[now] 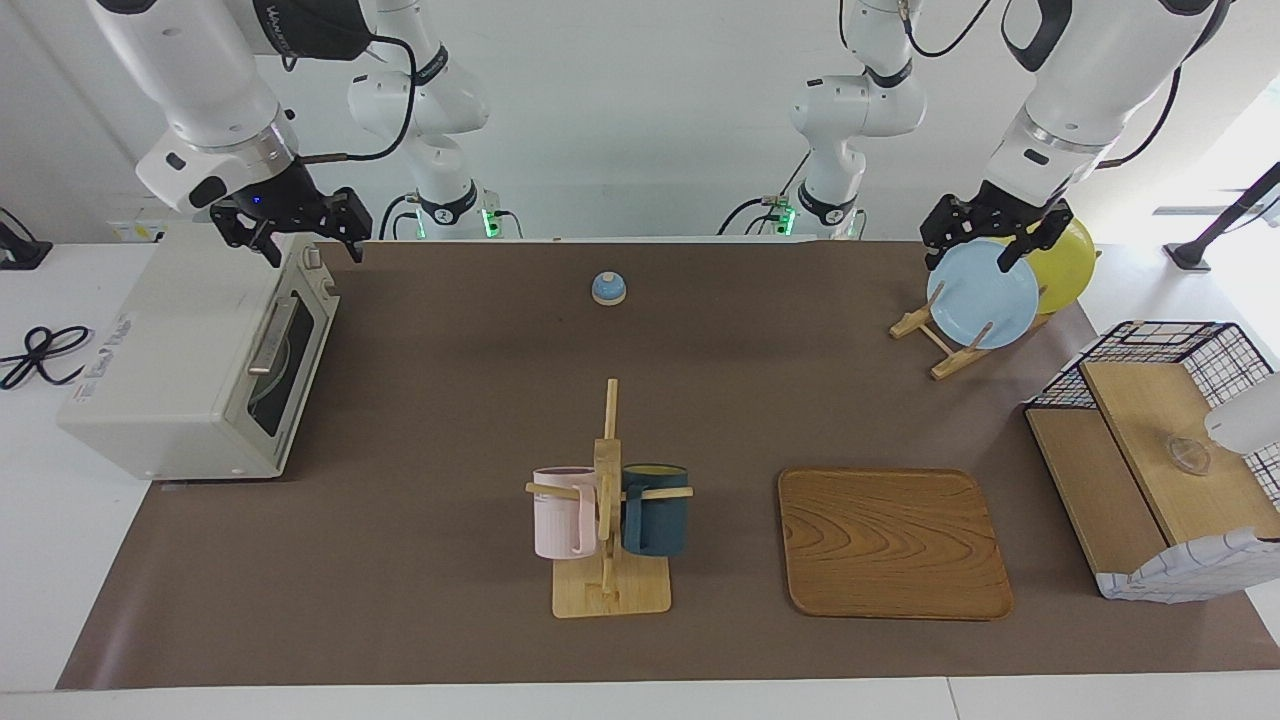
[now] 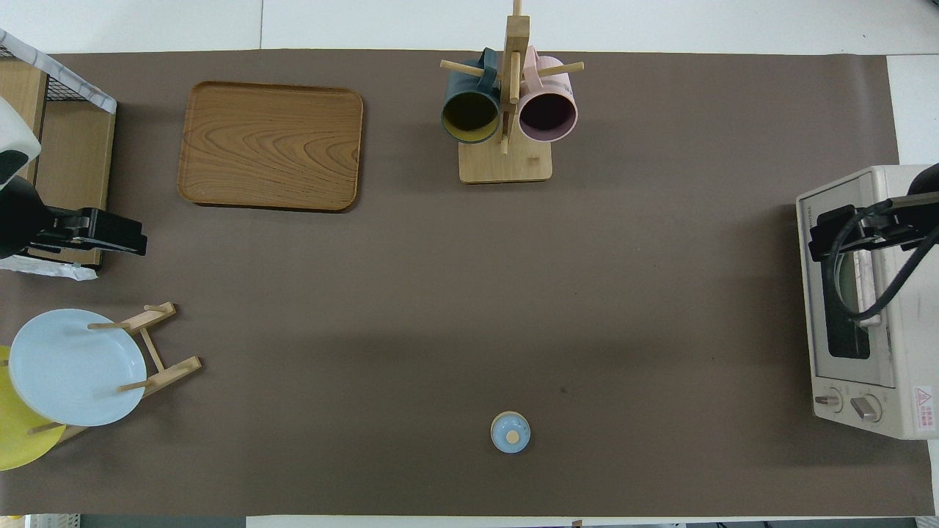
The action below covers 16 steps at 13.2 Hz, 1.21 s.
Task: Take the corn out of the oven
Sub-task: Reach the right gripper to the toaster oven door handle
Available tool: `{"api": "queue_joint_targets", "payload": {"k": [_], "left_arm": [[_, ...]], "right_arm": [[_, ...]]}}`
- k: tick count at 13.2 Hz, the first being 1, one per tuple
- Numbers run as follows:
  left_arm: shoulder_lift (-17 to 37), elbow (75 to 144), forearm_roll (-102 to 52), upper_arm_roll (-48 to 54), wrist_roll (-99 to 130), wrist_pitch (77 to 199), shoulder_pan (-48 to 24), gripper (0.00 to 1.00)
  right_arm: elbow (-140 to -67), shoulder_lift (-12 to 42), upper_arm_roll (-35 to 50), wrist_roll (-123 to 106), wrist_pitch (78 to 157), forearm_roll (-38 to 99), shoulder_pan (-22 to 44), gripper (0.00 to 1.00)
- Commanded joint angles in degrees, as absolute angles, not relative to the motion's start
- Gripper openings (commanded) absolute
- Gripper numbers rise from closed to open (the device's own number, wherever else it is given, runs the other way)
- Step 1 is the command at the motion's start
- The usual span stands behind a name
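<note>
Plainly, at the right arm's end of the table: a boxy cream-white toaster oven, drop-down glass door shut and upright, metal bar handle running along the door's top edge. Behind the dark window, only a pale rounded shape; no telling the bright yellow corn cob from it, so cannot say where in the oven the corn lies, nor how it sits relative to either pincer.

Up in the air over the oven's top, toward the end away from the two control knobs: the right gripper, fingers spread wide apart, nothing between them, not touching the casing or the handle. From overhead, covering the upper part of the oven door.

Well apart from the oven, at the left arm's end of the table: the left gripper, likewise spread open and empty, hanging high above the table, between the wire basket and a round pale blue plate standing on edge in a small wooden rack, with a round yellow plate in the same rack, nearer to the robots.

Between oven and plate rack, about level with the oven's knob end: a small blue dome-shaped bell. Farther from the robots than the oven: a wooden mug tree carrying a pink mug and a dark teal mug, and beside it, toward the left arm's end, a rectangular wooden tray. Farthest from the oven, a black wire basket holding wooden boards.
</note>
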State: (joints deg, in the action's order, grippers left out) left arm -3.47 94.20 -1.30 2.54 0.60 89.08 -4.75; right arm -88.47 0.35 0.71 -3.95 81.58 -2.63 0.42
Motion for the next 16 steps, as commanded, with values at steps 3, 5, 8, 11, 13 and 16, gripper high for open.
{"api": "queue_joint_targets", "payload": {"k": [3, 5, 8, 11, 13, 16], "left_arm": [[-3.6, 94.1, -0.3, 3.3, 0.1, 88.6, -3.7, 1.00], [-3.6, 94.1, -0.3, 3.3, 0.1, 88.6, -3.7, 1.00], [-3.6, 94.1, -0.3, 3.3, 0.1, 88.6, -3.7, 1.00], [-3.6, 94.1, -0.3, 3.3, 0.1, 88.4, -3.7, 1.00], [-3.6, 94.1, -0.3, 3.3, 0.1, 88.4, -3.7, 1.00], [-3.7, 94.1, -0.3, 3.3, 0.2, 88.4, -3.7, 1.00]], "right_arm": [[-90.8, -0.3, 0.7, -6.2, 86.1, -1.1, 0.3, 0.87], [-93.4, -1.6, 0.7, -6.6, 87.7, -1.1, -0.3, 0.30], [-102.4, -4.6, 0.6, -6.1, 95.7, -1.4, -0.2, 0.21], [-109.5, -6.1, 0.5, -6.2, 102.3, -4.7, -0.5, 0.10], [-111.2, -6.2, 0.5, -6.3, 102.5, -9.8, -1.1, 0.07], [-113.3, -7.1, 0.5, -6.4, 102.7, -13.0, -4.0, 0.08]]}}
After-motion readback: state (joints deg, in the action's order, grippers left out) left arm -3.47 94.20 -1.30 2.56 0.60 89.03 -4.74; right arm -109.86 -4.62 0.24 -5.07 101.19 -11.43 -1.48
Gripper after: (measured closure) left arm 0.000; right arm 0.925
